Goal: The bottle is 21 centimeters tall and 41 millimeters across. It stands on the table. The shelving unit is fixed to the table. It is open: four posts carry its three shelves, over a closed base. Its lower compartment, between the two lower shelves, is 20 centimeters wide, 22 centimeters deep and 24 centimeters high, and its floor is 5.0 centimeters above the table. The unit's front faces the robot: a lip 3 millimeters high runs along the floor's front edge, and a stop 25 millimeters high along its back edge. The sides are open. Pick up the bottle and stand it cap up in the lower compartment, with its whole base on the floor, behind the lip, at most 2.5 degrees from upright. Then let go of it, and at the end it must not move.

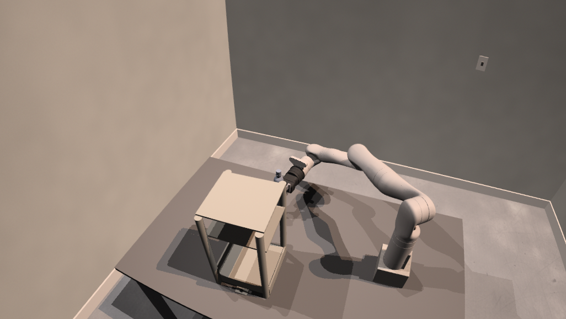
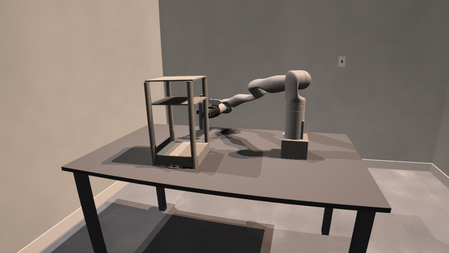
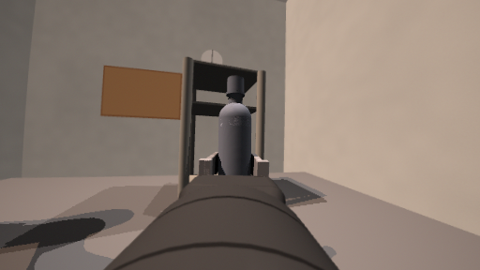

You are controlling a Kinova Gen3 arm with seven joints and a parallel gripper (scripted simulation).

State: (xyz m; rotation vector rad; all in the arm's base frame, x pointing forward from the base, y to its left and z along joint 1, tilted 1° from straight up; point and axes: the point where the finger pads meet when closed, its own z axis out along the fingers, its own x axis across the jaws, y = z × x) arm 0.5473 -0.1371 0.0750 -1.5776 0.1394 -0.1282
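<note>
The grey-blue bottle (image 3: 234,136) is upright with its dark cap up. My gripper (image 3: 234,160) is shut on its lower body and holds it above the table. In the exterior view the bottle (image 2: 200,113) hangs next to the shelving unit's (image 2: 177,121) rear right post, outside the unit, its base above the table top. In the top view only the bottle's cap and shoulder (image 1: 278,175) show behind the unit's top shelf (image 1: 242,200), with the gripper (image 1: 288,186) at the shelf's far right corner. The lower compartment's floor (image 2: 176,149) holds nothing.
The arm's base block (image 2: 294,149) stands on the table to the right of the unit. The beige wall (image 3: 384,103) runs close along the table's edge beyond the unit. An orange board (image 3: 141,92) hangs on the far wall.
</note>
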